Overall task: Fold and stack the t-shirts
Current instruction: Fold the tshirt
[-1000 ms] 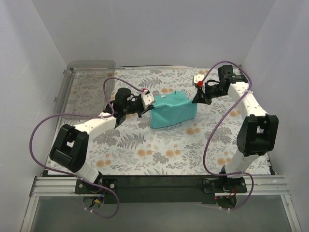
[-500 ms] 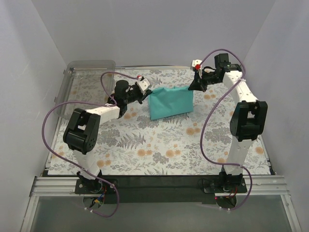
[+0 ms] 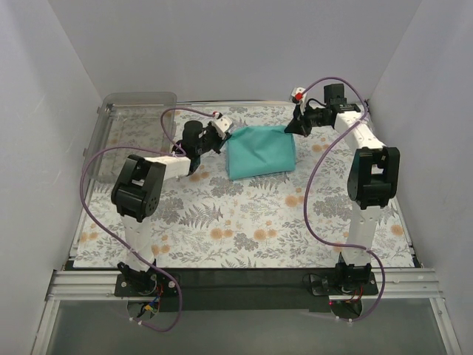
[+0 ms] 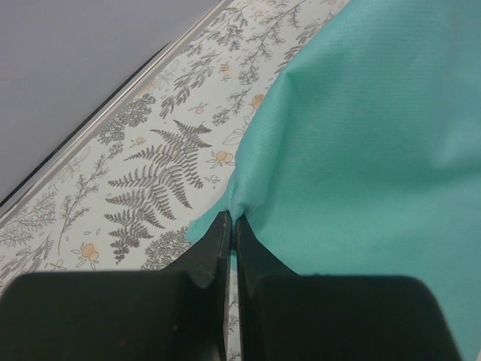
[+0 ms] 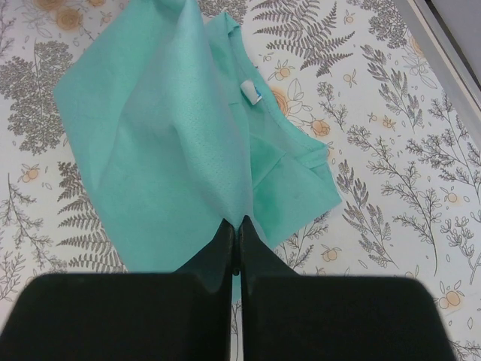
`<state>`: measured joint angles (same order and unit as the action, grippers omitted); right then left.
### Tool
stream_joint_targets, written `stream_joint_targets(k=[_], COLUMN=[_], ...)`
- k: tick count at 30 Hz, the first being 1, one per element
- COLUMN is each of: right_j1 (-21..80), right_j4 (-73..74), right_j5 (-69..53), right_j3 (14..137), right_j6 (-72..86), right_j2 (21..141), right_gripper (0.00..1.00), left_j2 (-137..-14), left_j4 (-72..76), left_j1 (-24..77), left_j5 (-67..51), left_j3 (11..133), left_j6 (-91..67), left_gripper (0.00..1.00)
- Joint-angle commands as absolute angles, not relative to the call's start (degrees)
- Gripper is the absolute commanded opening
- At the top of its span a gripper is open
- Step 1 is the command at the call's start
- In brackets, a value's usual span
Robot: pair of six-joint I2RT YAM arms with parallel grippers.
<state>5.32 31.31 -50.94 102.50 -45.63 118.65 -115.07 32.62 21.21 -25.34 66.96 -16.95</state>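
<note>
L claw (image 3: 225,133) & R claw (image 3: 293,127) clamped on t-shirt (image 3: 260,151) top corners; cloth near table's (image 3: 244,229) far edge.

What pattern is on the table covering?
The white table covering shows grey ferns and orange flowers; clearest in right wrist view.

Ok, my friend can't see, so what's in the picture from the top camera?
A teal t-shirt is pinched at its two far corners by a robot, its left gripper on the left and right gripper on the right. The shirt is near the back of a table printed with ferns and flowers.
</note>
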Motion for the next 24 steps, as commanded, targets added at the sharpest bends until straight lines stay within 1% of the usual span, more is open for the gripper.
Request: stream_joint_targets(k=[1, 9, 16, 20, 21, 22, 23, 24], right_j1=[6.06, 6.42, 7.12, 8.0, 8.26, 8.7, 8.96, 9.66], right_j4=[25.58, 21.98, 15.66, 12.14, 11.69, 10.91, 10.29, 9.24], right_j5=[-49.92, -45.8, -41.84, -36.58, -33.69, -32.62, -31.13, -27.28], right_j3=[103.97, 105.03, 103.8, 103.45, 103.71, 103.88, 103.89, 103.97], right_j6=[-40.78, -35.61, -29.9, -25.24, -24.18, -23.39, -21.03, -19.61], right_j2=[120.84, 123.57, 124.54, 125.42, 125.59, 126.29, 126.65, 127.26], right_gripper=[0.01, 0.01, 0.01, 0.01, 0.01, 0.02, 0.11, 0.15], left_j2=[-115.84, -120.67, -124.36, -126.91, -127.52, -127.96, -128.58, -129.89], left_j4=[33.05, 30.77, 30.67, 29.62, 29.1, 28.66, 28.13, 26.91], left_j1=[20.57, 20.13, 20.04, 20.13, 20.13, 20.13, 20.13, 20.13], left_j5=[-21.19, -18.9, -15.65, -13.28, -12.14, -11.78, -11.43, -10.38], left_j3=[70.48, 74.97, 78.22, 81.03, 82.51, 83.4, 84.28, 86.81], left_j6=[-17.05, -17.84, -20.04, -20.92, -21.09, -21.79, -22.23, -22.76], left_gripper=[0.0, 0.0, 0.0, 0.0, 0.0, 0.0, 0.02, 0.07])
